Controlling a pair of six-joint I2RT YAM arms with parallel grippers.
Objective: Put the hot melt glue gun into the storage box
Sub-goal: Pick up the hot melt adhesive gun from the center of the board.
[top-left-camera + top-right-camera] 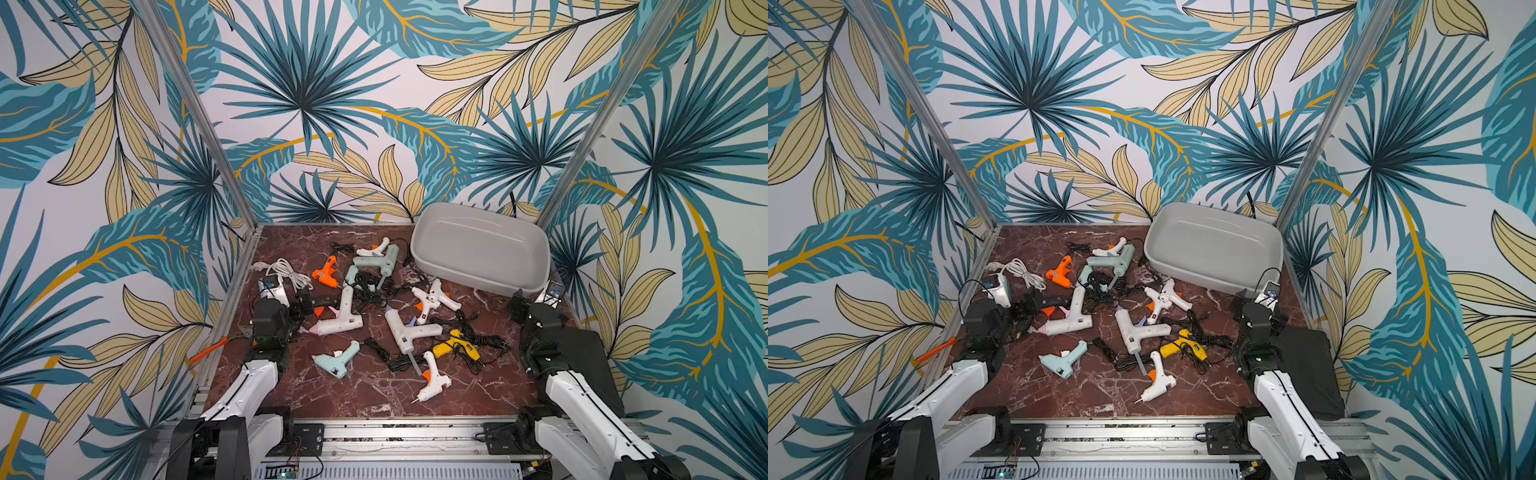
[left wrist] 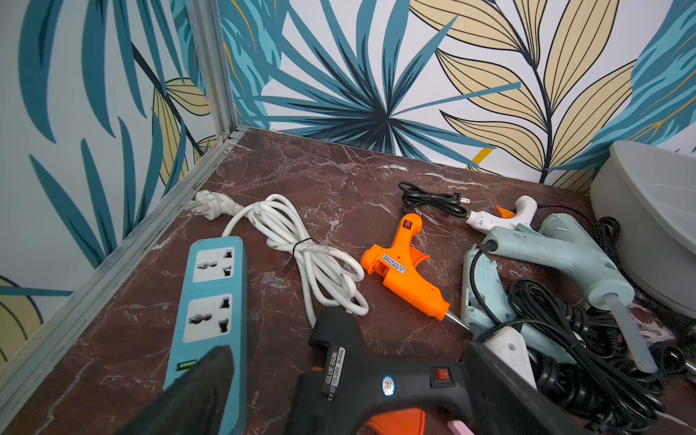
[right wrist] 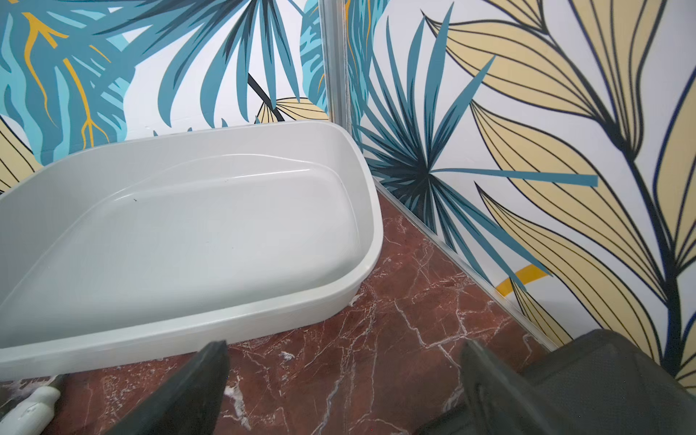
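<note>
Grey storage box (image 1: 469, 276), left end effector (image 2: 346, 350) gaping empty, right end effector (image 3: 342, 346) likewise, glue guns (image 1: 340, 320) scattered

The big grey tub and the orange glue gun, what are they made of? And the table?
The storage box looks like smooth, slightly glossy light grey plastic: soft highlights run along its rounded, moulded walls. The orange glue gun seems to be hard, fairly matt plastic, with a bare silvery metal tip. The table looks like polished dark red marble with white veins, though it could be a printed surface.
</note>
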